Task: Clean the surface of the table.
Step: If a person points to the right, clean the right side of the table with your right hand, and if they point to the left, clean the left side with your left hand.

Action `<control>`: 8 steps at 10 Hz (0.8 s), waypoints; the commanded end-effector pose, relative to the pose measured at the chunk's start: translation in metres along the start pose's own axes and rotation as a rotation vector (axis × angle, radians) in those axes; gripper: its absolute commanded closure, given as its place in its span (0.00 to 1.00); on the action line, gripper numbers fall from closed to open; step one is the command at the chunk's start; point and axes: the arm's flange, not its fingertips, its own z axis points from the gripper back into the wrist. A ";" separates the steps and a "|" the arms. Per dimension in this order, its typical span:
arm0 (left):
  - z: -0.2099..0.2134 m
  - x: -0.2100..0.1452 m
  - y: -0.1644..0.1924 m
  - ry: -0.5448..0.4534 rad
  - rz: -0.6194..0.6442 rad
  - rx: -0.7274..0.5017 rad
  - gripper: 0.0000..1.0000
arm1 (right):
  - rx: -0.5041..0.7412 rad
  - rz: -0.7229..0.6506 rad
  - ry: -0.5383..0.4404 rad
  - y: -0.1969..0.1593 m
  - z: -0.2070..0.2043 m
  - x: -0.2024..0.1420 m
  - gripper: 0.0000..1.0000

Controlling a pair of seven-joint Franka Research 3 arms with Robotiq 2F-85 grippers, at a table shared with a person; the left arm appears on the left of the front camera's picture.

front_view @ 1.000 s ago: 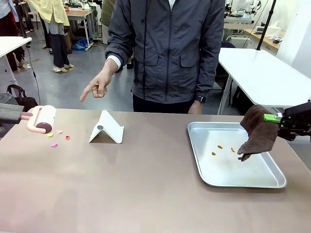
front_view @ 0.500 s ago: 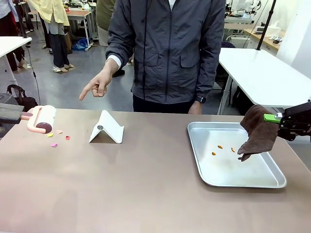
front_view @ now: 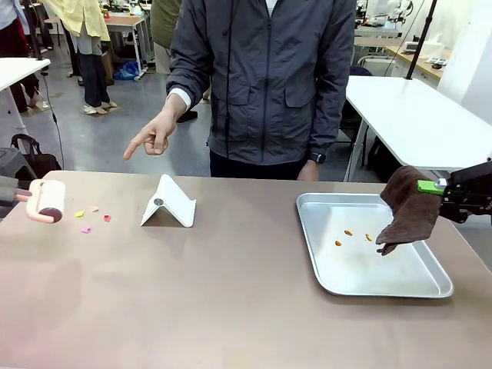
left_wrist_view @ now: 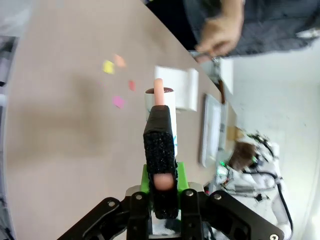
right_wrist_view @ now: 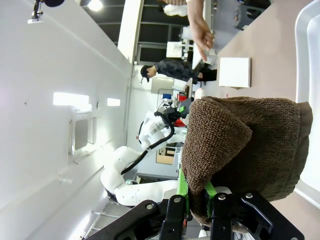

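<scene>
1. Front: the pink-handled white lint roller (front_view: 44, 201) has drawn back leftward from the coloured paper scraps (front_view: 86, 219) on the broad brownish-taupe table (front_view: 231, 307)
2. Left wrist: the left gripper (left_wrist_view: 161, 182) clamps the roller's handle; press the roll flat, squarely across the scraps
3. Right wrist: the right gripper (right_wrist_view: 197, 197) pinches a brown terry towel (right_wrist_view: 240, 145)

The left hand (left_wrist_view: 160, 181), clamped on a lint roller (front_view: 48, 201), sits at the left edge of the tabletop (front_view: 231, 300); the right hand (front_view: 427, 187), clamped on a brown cloth (front_view: 406, 209), hovers near its right edge.

Four paper scraps (front_view: 79, 214), three crumbs (front_view: 348, 232), one tray (front_view: 384, 269)
</scene>
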 end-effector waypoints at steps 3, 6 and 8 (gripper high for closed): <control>-0.017 0.021 0.028 -0.119 0.043 0.080 0.78 | 0.011 0.009 -0.007 0.005 0.001 0.000 1.00; -0.025 0.026 0.037 -0.113 0.059 0.090 0.78 | 0.011 0.009 -0.007 0.005 0.001 0.000 1.00; -0.037 0.025 0.042 -0.095 0.057 0.115 0.78 | 0.011 0.009 -0.007 0.005 0.001 0.000 1.00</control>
